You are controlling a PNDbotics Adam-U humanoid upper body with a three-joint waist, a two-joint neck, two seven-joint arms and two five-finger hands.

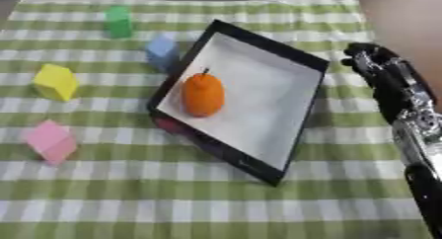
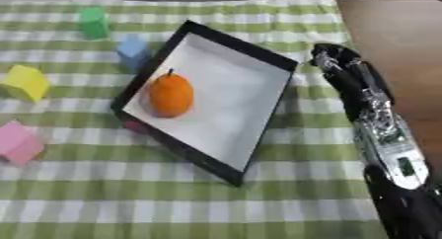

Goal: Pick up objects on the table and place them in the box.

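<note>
A black-rimmed box (image 1: pixel 298 59) with a white floor lies askew in the middle of the green checked cloth. An orange fruit (image 1: pixel 203 94) with a small stem lies inside it near its left wall. Left of the box stand a blue block (image 1: pixel 162 52) touching the rim, a green block (image 1: pixel 118 21) further back, a yellow block (image 1: pixel 56 82) and a pink block (image 1: pixel 50 141). Something reddish (image 1: pixel 169 125) shows just outside the box's near-left edge. My right hand (image 1: pixel 367 60) hovers just right of the box's right corner, fingers curled, holding nothing visible. No left hand shows.
My right forearm (image 2: pixel 388 144) runs from the lower right corner up along the cloth's right edge. Bare brown table (image 2: pixel 393 40) lies right of the cloth. The front strip of cloth (image 1: pixel 172 203) holds nothing.
</note>
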